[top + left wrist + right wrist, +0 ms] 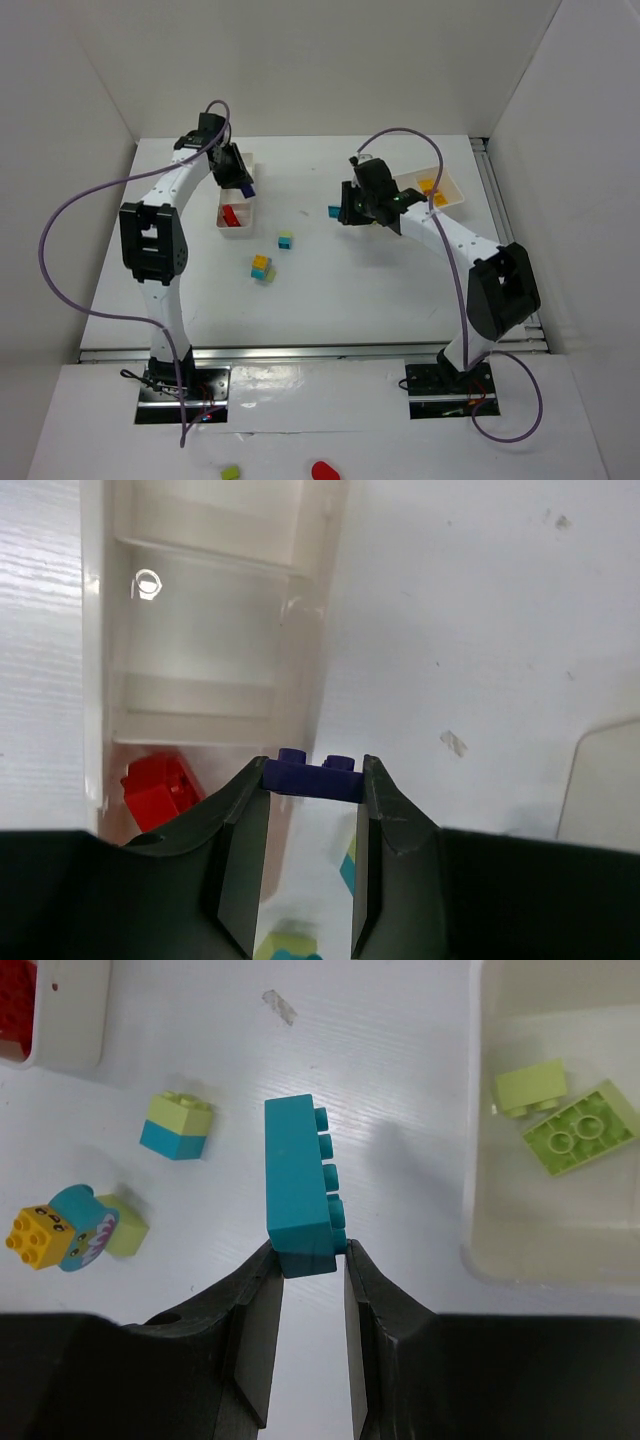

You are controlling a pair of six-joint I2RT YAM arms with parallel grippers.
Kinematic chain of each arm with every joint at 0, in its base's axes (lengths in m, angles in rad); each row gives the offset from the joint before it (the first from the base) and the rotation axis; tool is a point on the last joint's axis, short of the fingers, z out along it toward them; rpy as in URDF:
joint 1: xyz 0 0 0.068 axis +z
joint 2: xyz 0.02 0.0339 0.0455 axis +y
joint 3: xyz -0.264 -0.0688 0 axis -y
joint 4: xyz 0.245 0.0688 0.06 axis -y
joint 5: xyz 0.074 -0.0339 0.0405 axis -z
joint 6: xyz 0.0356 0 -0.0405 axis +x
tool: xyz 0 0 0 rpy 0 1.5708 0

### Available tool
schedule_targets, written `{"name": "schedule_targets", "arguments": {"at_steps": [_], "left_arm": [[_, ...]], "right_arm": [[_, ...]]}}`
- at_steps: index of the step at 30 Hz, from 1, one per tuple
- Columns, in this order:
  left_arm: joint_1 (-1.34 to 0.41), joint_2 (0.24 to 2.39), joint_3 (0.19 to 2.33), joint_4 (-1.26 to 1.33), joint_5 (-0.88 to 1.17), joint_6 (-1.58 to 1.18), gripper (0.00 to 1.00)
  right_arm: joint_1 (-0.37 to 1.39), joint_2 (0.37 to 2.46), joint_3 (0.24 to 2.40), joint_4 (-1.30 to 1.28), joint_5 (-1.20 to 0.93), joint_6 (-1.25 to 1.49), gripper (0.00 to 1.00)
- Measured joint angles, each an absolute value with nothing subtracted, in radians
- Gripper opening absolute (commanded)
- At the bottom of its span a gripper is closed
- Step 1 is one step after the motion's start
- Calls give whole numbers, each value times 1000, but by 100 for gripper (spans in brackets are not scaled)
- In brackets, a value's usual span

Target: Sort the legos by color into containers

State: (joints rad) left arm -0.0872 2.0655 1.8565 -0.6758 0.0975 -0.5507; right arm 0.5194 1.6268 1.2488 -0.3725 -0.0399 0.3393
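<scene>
My left gripper point(312, 772) is shut on a dark purple brick point(310, 779), held over the right rim of the left white tray point(318, 630). One red brick point(158, 788) lies in that tray's near compartment. In the top view the left gripper point(241, 181) is above this tray point(237, 231). My right gripper point(312, 1252) is shut on the end of a long teal brick point(303, 1185), held above the table left of the right tray point(478, 1160). That tray holds two lime bricks point(580, 1128) and, in the top view, orange bricks point(428, 186).
A lime-on-cyan brick point(176, 1125) and a cluster of yellow, cyan and lime bricks point(60, 1232) lie loose mid-table; they also show in the top view point(286, 240) point(262, 268). White walls enclose the table. A green piece point(231, 472) and a red piece point(325, 470) lie off the table's front.
</scene>
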Motion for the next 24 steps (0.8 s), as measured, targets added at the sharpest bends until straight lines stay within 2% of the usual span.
{"name": "schedule_targets", "arguments": {"at_steps": [7, 10, 11, 12, 15, 16, 18, 24], "left_arm": [[-58, 2167, 1931, -692, 72, -558, 24], [-41, 2168, 1936, -701, 69, -558, 26], [-36, 2168, 1938, -701, 68, -558, 33], [-30, 2168, 1941, -702, 67, -559, 47], [-23, 2168, 1944, -703, 64, -556, 68], [-23, 2168, 1944, -703, 64, -554, 79], [-24, 2168, 1944, -704, 65, -554, 84], [-25, 2165, 1971, -722, 78, -553, 85]], "right_arm": [[484, 1562, 1266, -445, 73, 341, 25], [433, 1530, 1275, -463, 120, 351, 25], [414, 1520, 1275, -467, 131, 354, 25], [393, 1512, 1275, -472, 143, 360, 25], [340, 1498, 1275, -480, 163, 373, 25], [325, 1496, 1275, -482, 169, 377, 25], [301, 1496, 1275, -487, 179, 385, 25], [257, 1499, 1275, -496, 188, 400, 26]]}}
